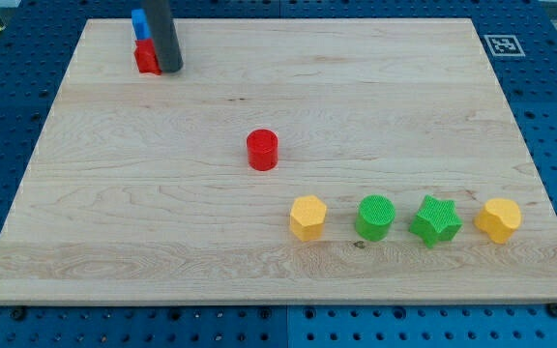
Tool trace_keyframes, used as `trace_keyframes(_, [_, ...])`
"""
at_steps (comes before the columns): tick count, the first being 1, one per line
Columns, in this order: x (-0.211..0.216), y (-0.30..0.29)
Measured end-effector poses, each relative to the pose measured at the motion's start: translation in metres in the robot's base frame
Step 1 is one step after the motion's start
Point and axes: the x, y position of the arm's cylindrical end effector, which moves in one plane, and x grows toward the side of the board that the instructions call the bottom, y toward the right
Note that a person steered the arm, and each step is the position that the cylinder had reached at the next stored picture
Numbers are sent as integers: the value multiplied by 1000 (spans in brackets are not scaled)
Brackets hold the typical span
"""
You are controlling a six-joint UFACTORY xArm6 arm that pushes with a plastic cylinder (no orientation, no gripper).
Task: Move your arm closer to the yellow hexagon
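The yellow hexagon point(307, 217) lies on the wooden board near the view's bottom, right of centre. My tip point(169, 69) is at the view's top left, far from the hexagon. It stands right beside a red block point(146, 58) with a blue block point(139, 21) just above it. The rod hides part of both blocks.
A red cylinder point(262, 150) sits mid-board between the tip and the hexagon. Right of the hexagon in a row lie a green cylinder point(375, 217), a green star point(436, 220) and another yellow block point(499, 219). The board's bottom edge point(278, 302) is just below them.
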Motion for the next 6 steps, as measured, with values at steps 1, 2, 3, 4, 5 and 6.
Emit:
trace_keyframes(1, [26,-1])
trace_keyframes(2, [100,-1])
trace_keyframes(3, [165,25])
trace_keyframes(4, [204,104])
trace_keyframes(5, [204,173])
trace_keyframes(6, [201,172])
